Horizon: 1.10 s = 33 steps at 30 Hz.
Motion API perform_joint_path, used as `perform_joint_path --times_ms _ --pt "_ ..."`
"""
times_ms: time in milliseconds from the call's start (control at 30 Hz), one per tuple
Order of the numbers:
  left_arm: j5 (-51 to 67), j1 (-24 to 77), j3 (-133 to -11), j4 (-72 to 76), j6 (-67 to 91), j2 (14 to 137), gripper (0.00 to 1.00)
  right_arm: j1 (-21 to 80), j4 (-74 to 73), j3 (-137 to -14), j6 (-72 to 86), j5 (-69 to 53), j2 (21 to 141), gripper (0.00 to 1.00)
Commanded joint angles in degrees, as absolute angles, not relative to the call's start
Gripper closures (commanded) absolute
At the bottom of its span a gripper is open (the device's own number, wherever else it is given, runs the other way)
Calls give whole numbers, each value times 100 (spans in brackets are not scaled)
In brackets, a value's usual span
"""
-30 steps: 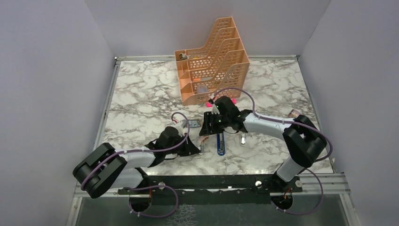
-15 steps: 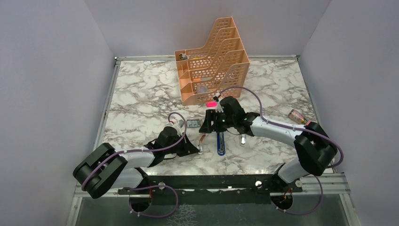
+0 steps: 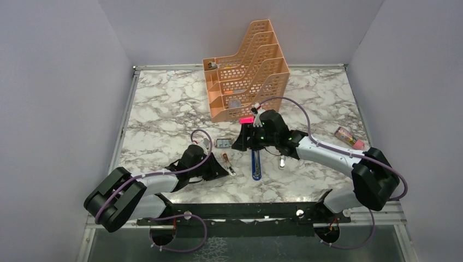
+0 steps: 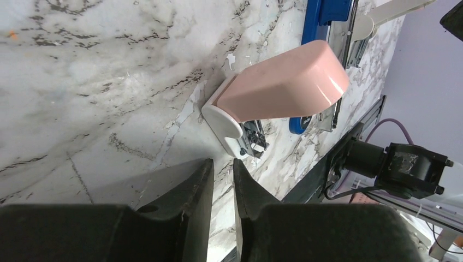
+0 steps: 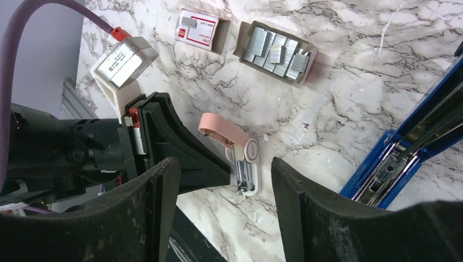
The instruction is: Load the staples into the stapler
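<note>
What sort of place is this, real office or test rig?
Likely a lab test cell, not an office: plain walls box in a marble-look table, two robot arms sit at its near edge, and a peach file rack and blue stapler serve as props.

one blue stapler (image 3: 255, 164), one staple tray (image 5: 275, 50), one box (image 5: 197, 28), one peach piece (image 4: 284, 82), one rack (image 3: 245, 71)

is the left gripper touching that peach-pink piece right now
Apart. The left wrist view shows a strip of bare table between the left gripper and the peach-pink piece.
</note>
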<state>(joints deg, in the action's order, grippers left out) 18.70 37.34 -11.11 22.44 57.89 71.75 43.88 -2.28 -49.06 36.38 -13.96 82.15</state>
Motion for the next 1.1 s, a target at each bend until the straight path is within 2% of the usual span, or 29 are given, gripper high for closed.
perform_joint_path --times_ms 0,267,433,567,633,700,867,967,1067 --pt "1336 3663 -1125 984 5385 7034 78 4403 -305 -4900 3492 -1143 8100 35" --pt "951 3665 -1578 54 4959 6217 77 4437 -584 -5123 3235 -777 8323 45" --pt "79 3665 -2257 -1259 4450 5379 73 4508 -823 -5350 3079 -342 8577 47" --pt "-973 3664 -2864 -1976 4035 4769 62 4565 -956 -5588 3019 -119 8841 46" --pt "-1364 3657 -3163 -2193 3843 4592 52 4583 -1036 -5758 3030 -36 9025 44" --pt "-1722 3654 -3430 -2318 3666 4503 44 4582 -1141 -5905 3080 96 9196 43" --pt "-2319 3656 -3801 -2390 3574 4550 30 4580 -1215 -6113 3213 350 9524 42" --pt "-2453 3651 -3857 -2367 3598 4679 24 4581 -1170 -6179 3264 386 9709 46" --pt "-2440 3656 -3876 -2353 3524 4862 22 4581 -1052 -6262 3202 207 9934 47"
